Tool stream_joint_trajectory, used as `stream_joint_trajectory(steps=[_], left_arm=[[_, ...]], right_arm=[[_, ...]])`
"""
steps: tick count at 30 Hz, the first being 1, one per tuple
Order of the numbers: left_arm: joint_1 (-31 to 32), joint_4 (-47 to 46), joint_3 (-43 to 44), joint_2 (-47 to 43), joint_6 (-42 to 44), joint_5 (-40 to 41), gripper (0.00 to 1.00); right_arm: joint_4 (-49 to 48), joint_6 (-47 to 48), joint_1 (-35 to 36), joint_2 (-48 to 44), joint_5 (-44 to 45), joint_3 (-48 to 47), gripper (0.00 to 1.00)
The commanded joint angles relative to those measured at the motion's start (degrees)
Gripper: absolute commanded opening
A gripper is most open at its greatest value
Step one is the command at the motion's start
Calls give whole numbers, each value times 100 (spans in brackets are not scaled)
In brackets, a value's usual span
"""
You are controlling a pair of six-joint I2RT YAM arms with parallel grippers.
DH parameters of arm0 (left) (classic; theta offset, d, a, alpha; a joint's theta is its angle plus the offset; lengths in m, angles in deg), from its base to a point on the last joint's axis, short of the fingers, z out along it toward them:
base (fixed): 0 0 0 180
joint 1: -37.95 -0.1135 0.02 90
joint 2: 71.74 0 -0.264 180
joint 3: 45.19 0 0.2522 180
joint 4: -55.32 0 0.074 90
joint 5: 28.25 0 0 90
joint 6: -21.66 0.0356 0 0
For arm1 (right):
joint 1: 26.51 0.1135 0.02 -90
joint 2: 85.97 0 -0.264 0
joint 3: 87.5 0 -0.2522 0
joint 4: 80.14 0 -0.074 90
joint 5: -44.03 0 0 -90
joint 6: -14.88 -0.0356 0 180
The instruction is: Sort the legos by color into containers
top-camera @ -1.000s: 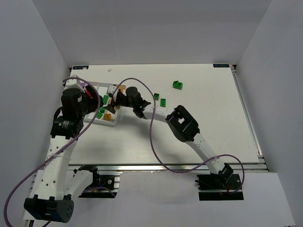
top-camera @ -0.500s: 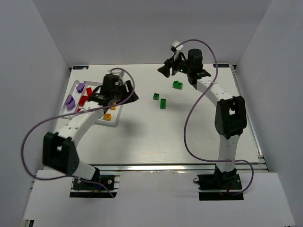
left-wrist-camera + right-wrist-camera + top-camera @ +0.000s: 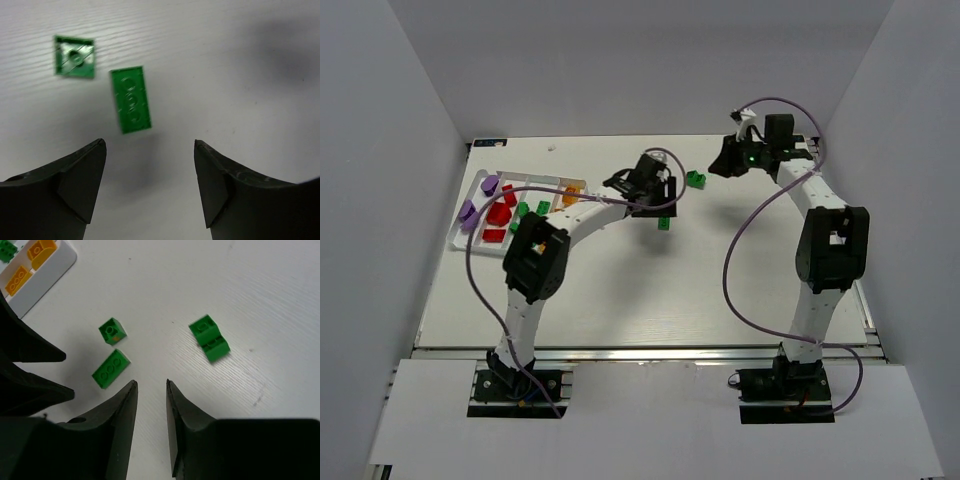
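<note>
**End effectors empty, three green bricks not yet sorted**

Left end effector is mine to use next: its jaws stand wide apart with nothing between them, hanging above a long green brick, which lies flat just ahead of the fingertips. A square green brick lies just beside that one, apart from it. My right end effector is farther out and higher, its jaws drawn nearly together with a slim gap and nothing in it. A stacked green brick lies below it, well apart from the other two.

I judge the sort nearly done and the step in hand to be a pick of the long brick. That calls for shifting forward to centre on it, turning to span its narrow sides, dropping, then closing.

The near edge of the surface carries a metal rail, and beyond it runs plain white board. The loose greens lie toward the far side. At far left sits the white tray, with purple, red, green and orange bricks in separate compartments. Pale blank walls close the room behind and at both sides.
</note>
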Motion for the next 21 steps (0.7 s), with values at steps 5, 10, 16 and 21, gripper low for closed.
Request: stream_joint_trajectory(steps=[5, 10, 16, 21], left_arm=[[528, 899, 1843, 1271, -80, 870, 81], [607, 1375, 2320, 1703, -264, 1434, 80], [686, 1156, 2118, 1502, -239, 1725, 77], [792, 892, 1986, 1343, -89, 1821, 69]], right_arm=[[134, -43, -604, -297, -555, 48, 36], [28, -69, -824, -218, -783, 74, 37], [-148, -78, -946, -323, -880, 311, 37], [-148, -87, -991, -323, -898, 338, 37]])
